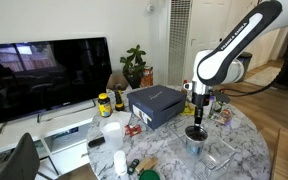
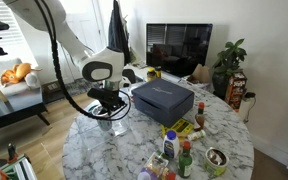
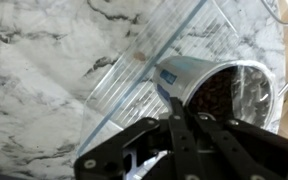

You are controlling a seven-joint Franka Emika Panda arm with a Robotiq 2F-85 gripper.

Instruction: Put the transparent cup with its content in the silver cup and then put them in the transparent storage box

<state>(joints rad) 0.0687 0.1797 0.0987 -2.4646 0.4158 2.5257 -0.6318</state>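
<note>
We see the black two-fingered gripper (image 3: 174, 102) with its fingers drawn close together into a point in the wrist view; their tips sit right at the near rim of the small shiny grey metal cylindrical cup (image 3: 189, 72); we cannot tell whether that rim is pinched between them. Inside the silver cup, just beyond the fingertips, lies the small see-through plastic cup with dark contents (image 3: 234, 95); its clear wall is hard to pick out through the glare. The low clear ribbed plastic rectangular storage box (image 3: 144, 75) lies just beside the fingertips and touching or nearly touching the silver cup; we cannot say whether the cup stands in it or against it. Under all of this is the white, grey-veined round marble table (image 3: 44, 60). In both exterior views the gripper (image 1: 198, 115) (image 2: 110, 108) points straight down with the cup directly beneath it; the big blue-grey rectangular box (image 1: 156, 105) (image 2: 164, 100) stands near the gripper, apart from it.
</note>
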